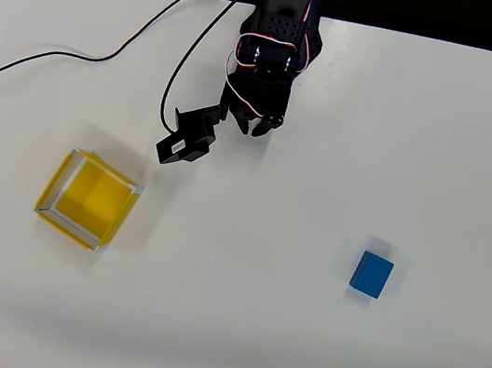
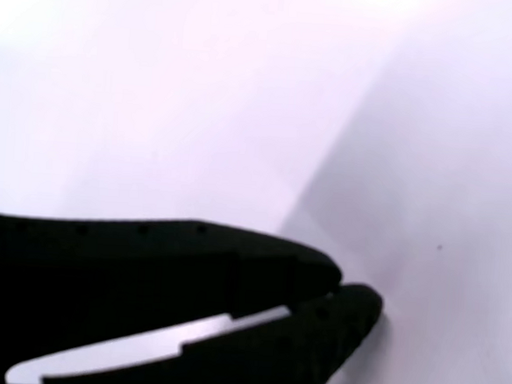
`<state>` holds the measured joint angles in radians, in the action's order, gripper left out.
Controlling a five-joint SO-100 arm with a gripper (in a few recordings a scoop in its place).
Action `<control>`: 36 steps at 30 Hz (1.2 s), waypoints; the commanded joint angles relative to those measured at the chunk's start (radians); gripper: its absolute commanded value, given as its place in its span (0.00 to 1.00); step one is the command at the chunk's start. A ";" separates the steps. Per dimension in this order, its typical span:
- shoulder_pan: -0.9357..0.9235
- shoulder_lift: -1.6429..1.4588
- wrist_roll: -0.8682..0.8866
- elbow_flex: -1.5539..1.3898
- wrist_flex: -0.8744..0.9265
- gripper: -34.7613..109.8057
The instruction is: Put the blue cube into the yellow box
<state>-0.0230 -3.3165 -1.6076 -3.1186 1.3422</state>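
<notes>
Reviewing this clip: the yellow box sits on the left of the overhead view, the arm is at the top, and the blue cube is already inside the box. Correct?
Not quite. The blue cube is not inside the yellow box; the overhead view shows it lying on the white table far to the right, and the box holds nothing. The rest stands.

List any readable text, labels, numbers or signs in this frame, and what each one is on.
No readable text.
The black module beside the gripper carries a small pale sticker in the overhead view, too small to read.
The blue cube, the yellow box and the white table show no markings.
The wrist view is blurred, with no text visible.
</notes>
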 commanded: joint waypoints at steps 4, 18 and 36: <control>0.017 -0.028 0.002 -0.028 0.017 0.25; 0.038 0.040 0.014 0.025 -0.043 0.29; 0.253 1.049 0.360 1.169 -0.110 0.49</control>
<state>0.2025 -2.3547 -1.2732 -2.2197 1.2395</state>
